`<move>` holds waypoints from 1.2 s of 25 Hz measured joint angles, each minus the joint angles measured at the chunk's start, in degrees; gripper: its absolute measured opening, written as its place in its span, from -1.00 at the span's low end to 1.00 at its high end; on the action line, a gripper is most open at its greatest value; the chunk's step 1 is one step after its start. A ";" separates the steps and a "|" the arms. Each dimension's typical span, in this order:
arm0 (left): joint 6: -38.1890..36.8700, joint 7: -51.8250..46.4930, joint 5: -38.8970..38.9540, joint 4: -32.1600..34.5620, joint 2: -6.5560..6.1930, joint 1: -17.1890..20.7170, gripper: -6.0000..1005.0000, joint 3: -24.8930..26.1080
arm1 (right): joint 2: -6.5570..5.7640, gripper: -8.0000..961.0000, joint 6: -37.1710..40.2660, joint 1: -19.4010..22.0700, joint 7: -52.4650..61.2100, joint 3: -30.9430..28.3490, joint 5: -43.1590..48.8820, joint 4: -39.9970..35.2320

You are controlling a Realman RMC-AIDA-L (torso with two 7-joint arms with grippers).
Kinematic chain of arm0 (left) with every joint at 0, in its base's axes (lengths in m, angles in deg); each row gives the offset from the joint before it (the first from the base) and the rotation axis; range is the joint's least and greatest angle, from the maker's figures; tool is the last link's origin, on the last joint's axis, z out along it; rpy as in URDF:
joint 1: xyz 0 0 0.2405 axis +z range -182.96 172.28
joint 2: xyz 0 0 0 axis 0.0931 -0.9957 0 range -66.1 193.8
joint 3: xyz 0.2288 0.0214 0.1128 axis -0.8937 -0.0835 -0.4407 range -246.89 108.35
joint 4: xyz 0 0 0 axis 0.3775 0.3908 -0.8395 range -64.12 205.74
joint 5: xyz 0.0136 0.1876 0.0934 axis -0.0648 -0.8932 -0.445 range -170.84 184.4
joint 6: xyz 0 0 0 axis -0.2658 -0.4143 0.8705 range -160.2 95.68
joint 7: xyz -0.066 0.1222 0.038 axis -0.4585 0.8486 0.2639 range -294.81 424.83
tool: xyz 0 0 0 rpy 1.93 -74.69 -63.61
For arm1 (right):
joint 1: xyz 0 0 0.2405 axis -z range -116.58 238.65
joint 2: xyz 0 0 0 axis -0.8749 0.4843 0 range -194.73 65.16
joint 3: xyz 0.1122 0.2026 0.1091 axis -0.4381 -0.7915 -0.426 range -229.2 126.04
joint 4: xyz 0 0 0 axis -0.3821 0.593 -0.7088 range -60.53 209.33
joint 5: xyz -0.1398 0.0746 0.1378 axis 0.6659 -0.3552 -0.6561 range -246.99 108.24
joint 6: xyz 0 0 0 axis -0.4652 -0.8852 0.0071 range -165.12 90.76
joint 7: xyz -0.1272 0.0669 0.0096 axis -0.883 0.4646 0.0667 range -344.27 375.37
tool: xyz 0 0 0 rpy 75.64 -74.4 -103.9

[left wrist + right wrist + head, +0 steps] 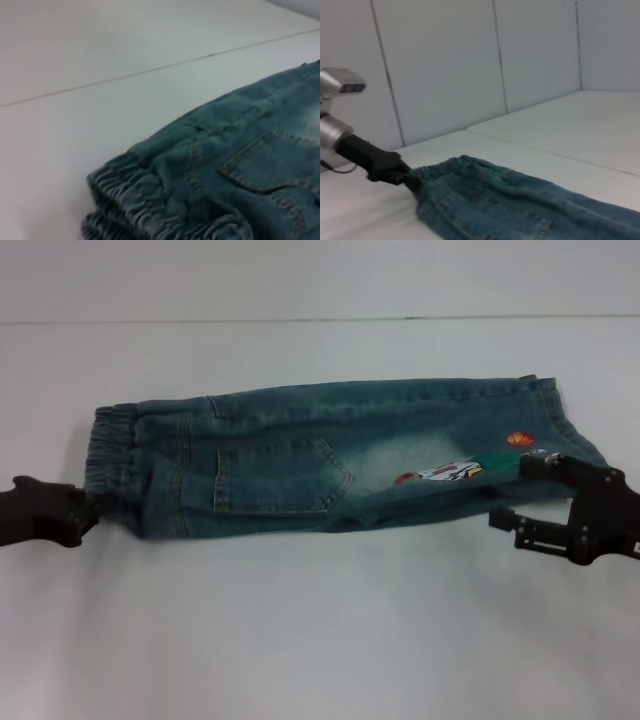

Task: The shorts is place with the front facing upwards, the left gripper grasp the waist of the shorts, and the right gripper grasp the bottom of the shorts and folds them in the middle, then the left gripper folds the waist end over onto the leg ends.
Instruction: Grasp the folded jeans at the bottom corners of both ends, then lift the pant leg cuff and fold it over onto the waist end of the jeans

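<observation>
The blue denim shorts (330,455) lie on the white table (320,640), folded lengthwise into a long narrow band that runs from the robot's left to its right, with a stitched patch pocket (278,478) facing up near the middle.

The gathered, puckered elastic waist of the shorts (110,468) forms the left end of the band. The left pincer (85,512), a black claw on a dark arm, sits at the near corner of this waist, touching the cloth; in the right wrist view the left pincer (410,179) meets the ruffled edge, and it appears to be pinching the waistband, though the fingertips themselves are hidden by the fabric. The left wrist view shows the ruffled waist (150,210) close up, in stacked layers.

The straight stitched bottom of the shorts (560,430) forms the right end, where a small orange round patch (520,439) and a white and red printed patch (440,473) lie close to the hem. The right pincer (512,492), a black two-pronged claw, is at the near corner of this end with its prongs spread: the upper one hovers above the denim beside the patches, while the lower one is just off the cloth over the bare table.
</observation>
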 joint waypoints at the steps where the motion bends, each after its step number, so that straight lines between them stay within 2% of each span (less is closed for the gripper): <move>1: -1.25 -0.55 0.03 0.60 -0.06 -0.21 -0.80 0.07 | -0.02 0.83 -0.43 -0.11 0.23 -0.36 0.01 0.08; 6: -4.78 -3.15 0.11 3.61 0.22 -1.12 -0.87 0.04 | -0.04 0.78 -2.67 -0.79 0.78 -1.12 -0.35 0.26; 11: -7.16 -4.92 0.14 4.61 0.20 -2.51 -0.91 -0.18 | 0.10 0.36 -5.37 -1.95 -1.82 -1.57 -3.80 2.81; 13: -8.15 -5.87 0.22 4.67 -0.04 -3.26 -0.91 -0.09 | 0.11 0.27 -8.21 -2.93 -3.17 -1.57 -5.61 4.60; 18: -10.79 -9.68 1.76 6.44 -0.53 -5.03 -0.91 0.03 | 0.34 0.03 -15.06 -7.32 -9.74 -1.46 -8.40 12.76; 22: -12.21 -14.17 3.38 9.66 -0.49 -6.92 -0.91 -0.21 | 0.52 -0.15 -20.87 -12.16 -21.56 -1.49 -12.65 23.80; 24: -13.37 -16.37 3.81 10.55 -0.62 -8.61 -0.91 -0.31 | 0.66 -0.64 -23.66 -14.44 -28.58 -1.59 -15.51 28.98; 30: -15.36 -22.41 4.78 11.63 -1.12 -14.55 -0.91 -0.44 | 1.04 -0.99 -27.12 -18.57 -36.23 -1.87 -18.03 36.21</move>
